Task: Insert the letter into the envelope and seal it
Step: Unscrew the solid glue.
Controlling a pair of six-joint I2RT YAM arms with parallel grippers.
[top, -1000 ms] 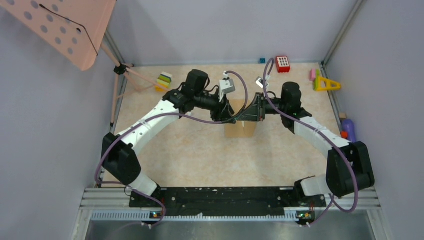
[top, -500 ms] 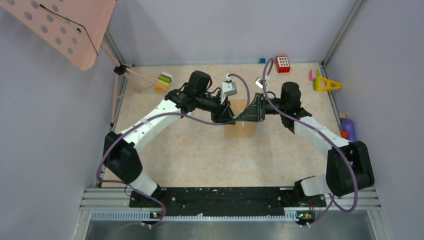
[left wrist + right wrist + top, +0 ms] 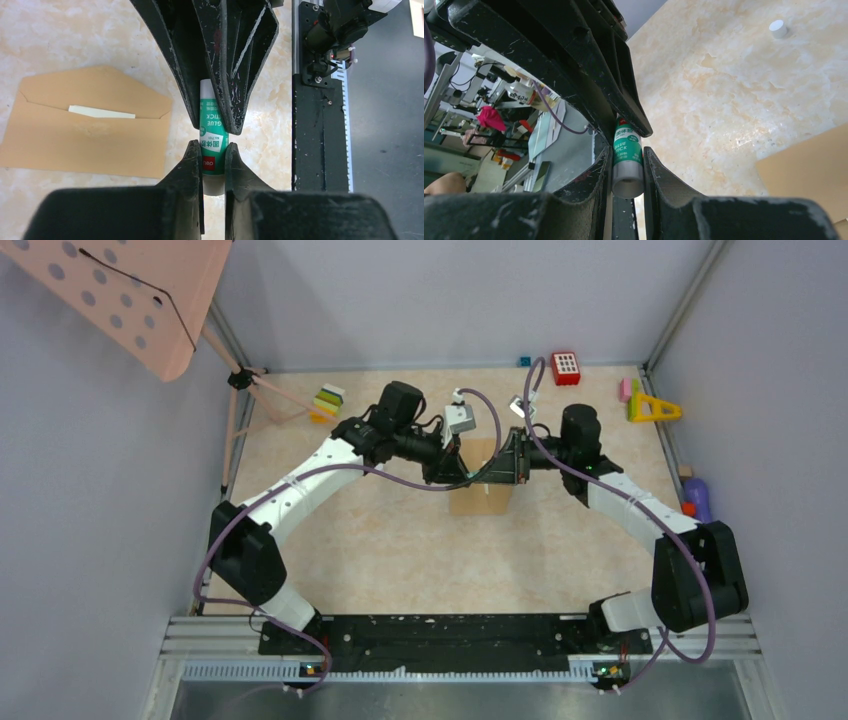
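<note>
The tan envelope [image 3: 85, 135] lies flat on the table, flap open, and a pale strip of the letter [image 3: 100, 111] shows in its mouth. Above the table, to the envelope's right in the left wrist view, a green-and-white glue stick [image 3: 212, 135] hangs between both grippers. My left gripper [image 3: 213, 150] is shut on its lower end, its fingers pressed on both sides. Facing it, my right gripper [image 3: 627, 155] is shut on the other end of the glue stick [image 3: 626, 150]. From above, the two grippers meet nose to nose over the envelope [image 3: 480, 500].
A small white cap [image 3: 778, 29] lies on the table away from the envelope. Toys sit along the back and right edges: a red block [image 3: 565, 367], a yellow triangle [image 3: 653, 408], a purple object [image 3: 697, 498]. A pink perforated stand [image 3: 130, 290] leans at the far left.
My left gripper has shut onto the glue stick, which the right gripper was holding, and its arm has edged slightly right. The right arm has not moved.
</note>
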